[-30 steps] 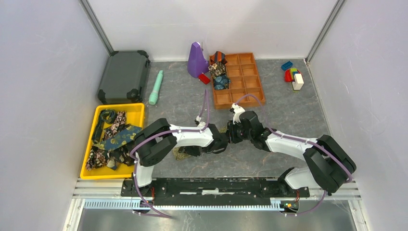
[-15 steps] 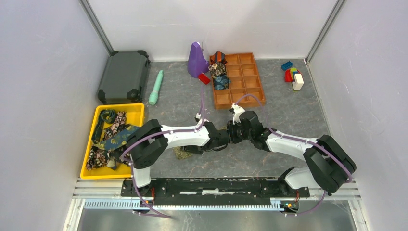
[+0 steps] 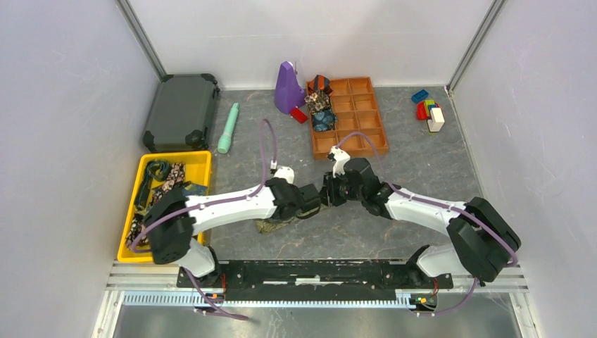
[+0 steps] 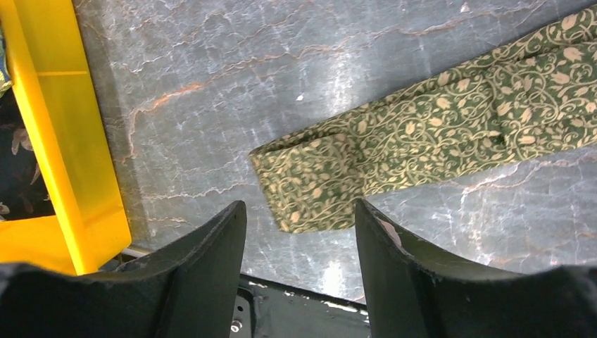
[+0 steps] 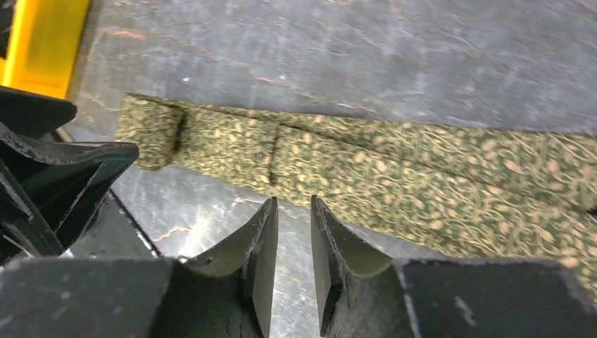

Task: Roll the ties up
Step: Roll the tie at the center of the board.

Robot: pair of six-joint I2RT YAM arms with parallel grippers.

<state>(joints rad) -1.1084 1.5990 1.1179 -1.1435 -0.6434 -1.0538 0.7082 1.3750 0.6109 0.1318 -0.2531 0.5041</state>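
Left wrist view: The left gripper (image 4: 299,208) is released, its fingers set wide apart with nothing between them. It hangs over the folded end of the olive-gold tie (image 4: 436,134), which lies flat on the table (image 4: 211,70). The end of the tie is doubled back and has a square edge. From there the strip runs up and to the right, out of the frame. A band of bare table lies between that end and the wall of the yellow tray (image 4: 84,141) on the left. The black rail (image 4: 296,310) at the near edge of the table shows just below the fingers.

Right wrist view: The right gripper (image 5: 294,203) has its fingers only narrowly parted, and nothing is gripped. It stands over the middle of the same tie, just on its near side. Open table lies beyond the far edge of the strip.

Top view: Both arms meet at the centre of the table, and most of the tie is hidden beneath them. Between them and the brown compartment tray (image 3: 359,116) the surface is unobstructed. Rolled ties (image 3: 320,105) sit in the rear part of that tray's left column. Loose ties (image 3: 165,190) lie in the yellow tray at the left edge. A teal cylinder (image 3: 227,128), a dark case (image 3: 181,111) and coloured blocks (image 3: 428,111) sit near the back corners. Walls close off the left, right and rear.
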